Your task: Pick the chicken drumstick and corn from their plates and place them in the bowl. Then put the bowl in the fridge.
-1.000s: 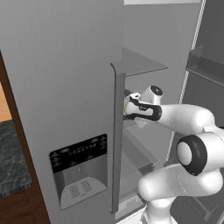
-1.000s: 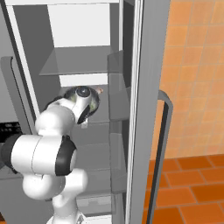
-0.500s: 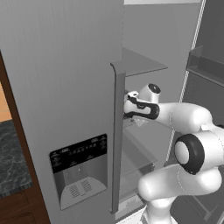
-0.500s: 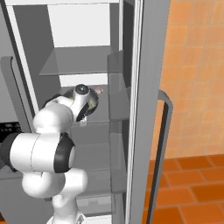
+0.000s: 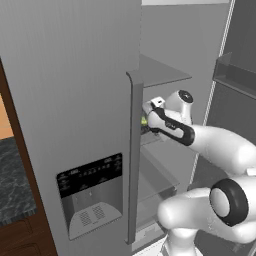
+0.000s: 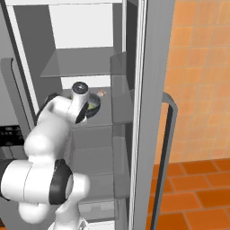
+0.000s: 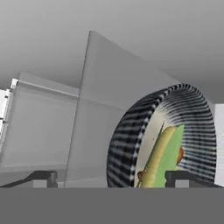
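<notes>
Bowl with corn sits on fridge shelf, end effector wide open, holding nothing; looks rigid, top-loaded, slick glaze, so grip rim, keep level

We are viewing a dark, white-striped bowl, yellow corn with green husk, an orange-brown drumstick, and a grey fridge.
</notes>
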You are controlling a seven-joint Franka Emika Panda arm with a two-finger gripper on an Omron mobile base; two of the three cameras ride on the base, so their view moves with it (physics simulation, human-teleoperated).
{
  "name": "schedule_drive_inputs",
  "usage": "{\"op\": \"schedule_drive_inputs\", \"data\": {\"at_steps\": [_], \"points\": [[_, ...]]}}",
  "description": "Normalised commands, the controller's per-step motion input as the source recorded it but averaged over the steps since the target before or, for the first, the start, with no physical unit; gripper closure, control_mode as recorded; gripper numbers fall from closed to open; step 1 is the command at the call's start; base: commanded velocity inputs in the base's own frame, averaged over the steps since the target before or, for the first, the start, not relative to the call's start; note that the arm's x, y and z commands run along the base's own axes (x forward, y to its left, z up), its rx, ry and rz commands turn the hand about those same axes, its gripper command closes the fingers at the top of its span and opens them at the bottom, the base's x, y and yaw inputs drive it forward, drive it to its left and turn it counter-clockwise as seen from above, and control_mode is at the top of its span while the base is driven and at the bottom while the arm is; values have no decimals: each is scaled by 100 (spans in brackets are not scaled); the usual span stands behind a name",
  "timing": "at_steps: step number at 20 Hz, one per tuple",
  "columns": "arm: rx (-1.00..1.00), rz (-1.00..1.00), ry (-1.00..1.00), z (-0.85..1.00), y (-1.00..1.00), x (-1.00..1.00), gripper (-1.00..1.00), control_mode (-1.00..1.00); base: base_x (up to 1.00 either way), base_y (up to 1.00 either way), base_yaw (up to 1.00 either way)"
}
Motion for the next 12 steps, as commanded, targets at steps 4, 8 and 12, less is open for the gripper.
{"op": "schedule_drive_inputs", "data": {"at_steps": [4,8,12], "points": [[0,0,-1,2,0,-100,-100,-100,0,0,0],[-2,0,-7,39,0,-100,-100,-100,0,0,0],[-15,0,-7,64,0,-100,-100,-100,0,0,0]]}}
